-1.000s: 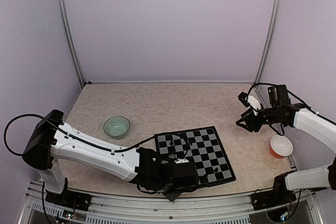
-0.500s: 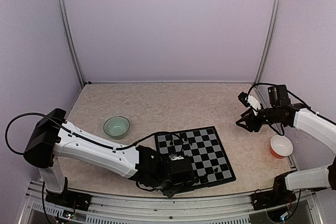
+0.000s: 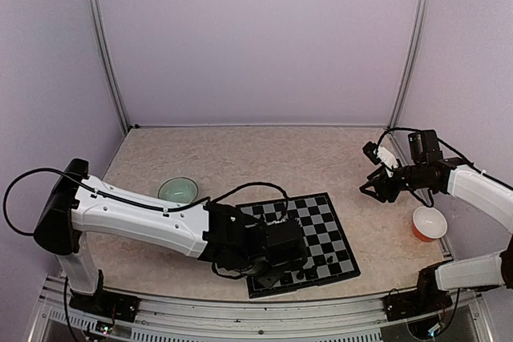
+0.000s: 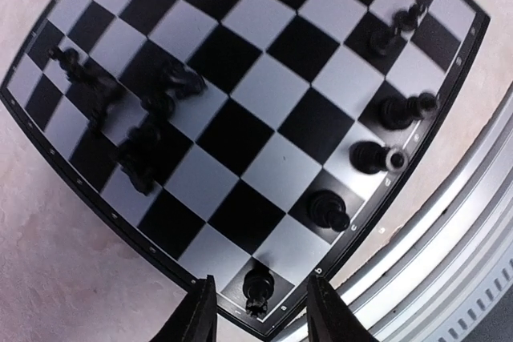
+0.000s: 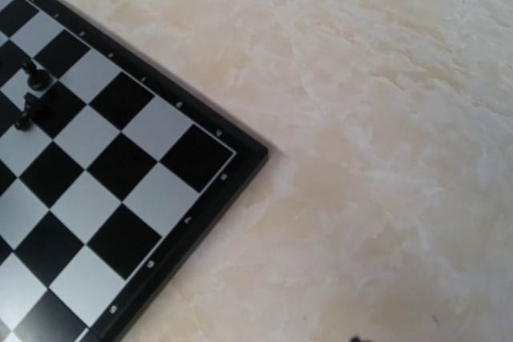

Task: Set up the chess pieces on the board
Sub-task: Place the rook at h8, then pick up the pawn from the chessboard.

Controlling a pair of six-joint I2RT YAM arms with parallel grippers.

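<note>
We see the left gripper (image 4: 261,303) low over the near corner of the board (image 4: 240,130), its fingers (image 4: 200,314) spread apart. One chess piece (image 4: 257,287) stands free between them on the corner square. More chess pieces (image 4: 329,212) line that edge; others cluster further in. The right gripper (image 3: 373,185) hangs partly open and empty over the table (image 3: 240,150), right of the board.

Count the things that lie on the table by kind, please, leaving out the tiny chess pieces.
Bowls: 2, a pale green bowl and an orange bowl
Chessboard: 1
Total: 3
</note>
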